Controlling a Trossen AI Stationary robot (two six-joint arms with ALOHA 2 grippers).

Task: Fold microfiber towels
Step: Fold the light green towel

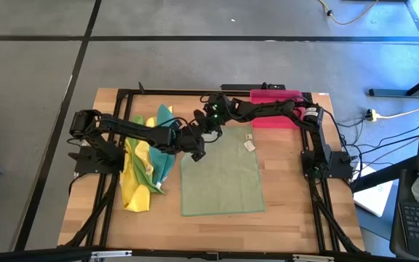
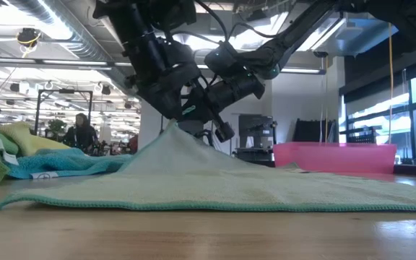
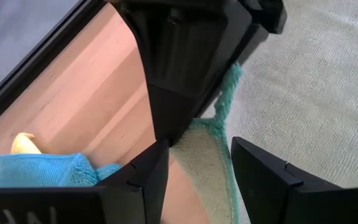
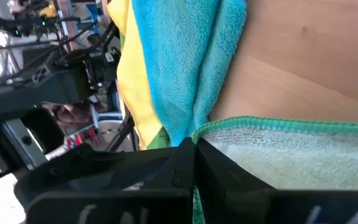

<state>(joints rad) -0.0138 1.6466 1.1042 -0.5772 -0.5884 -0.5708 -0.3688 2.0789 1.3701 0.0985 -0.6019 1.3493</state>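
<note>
A large pale olive green towel (image 1: 222,175) lies spread in the middle of the table. Its far left corner (image 2: 173,130) is pulled up into a peak. My right gripper (image 1: 201,133) reaches in from the right and is shut on that corner. My left gripper (image 3: 197,180) comes from the left and stands open just below, one finger (image 3: 148,177) on each side of the raised hemmed edge (image 3: 207,140). I cannot tell whether it touches the cloth. A pile of yellow, teal and bright green towels (image 1: 148,164) rests on the table at the left. My right gripper pinches the olive towel's teal-hemmed edge (image 4: 229,124) at its far left corner between its two shut fingers (image 4: 166,174). The fingers slant down from the table's far right. The corner is lifted clear, and the cloth slopes down from it to the part lying flat on the table.
A pink-red tray (image 1: 275,116) stands at the far edge, behind the right arm. Bare wood (image 1: 289,218) shows near and to the right of the olive towel. The black frame rails (image 1: 111,196) run along both sides.
</note>
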